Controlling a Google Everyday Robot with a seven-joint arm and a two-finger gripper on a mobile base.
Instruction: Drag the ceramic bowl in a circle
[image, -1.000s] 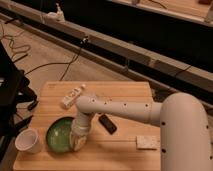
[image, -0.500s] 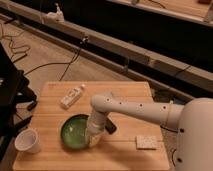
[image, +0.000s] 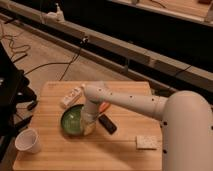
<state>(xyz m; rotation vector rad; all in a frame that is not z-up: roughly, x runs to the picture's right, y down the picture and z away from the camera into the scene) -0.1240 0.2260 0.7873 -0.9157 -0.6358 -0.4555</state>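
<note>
Right now my arm (image: 130, 102) reaches from the right side across the wooden table (image: 90, 152), white w/ small dark dots along it, bending down at the elbow near the table's middle. My gripper (image: 89, 124) is down at the right edge of the bowl (image: 74, 120), touching or inside its rim. It is shut, can't tell whether it grips the rim, the wrist hides that part.

Bowl is green, glossy, darker rim, sits left of centre on the table, roughly midway front to back. Nothing visible inside it.

Other stuff on the table:
- white cup (image: 28, 141), front left corner, well apart from the bowl, upright
- white bottle-like item (image: 71, 96) lying on its side just behind the bowl, near it, can't tell if touching
- dark flat block (image: 107, 123) just right of my gripper, lying at an angle
- small orange bit (image: 104, 106) behind that block, partly hidden by my arm
- pale sponge (image: 147, 142) front right, well apart from the bowl

Dark stuff stands left of the table, cables (image: 30, 60) run over the floor behind
</note>
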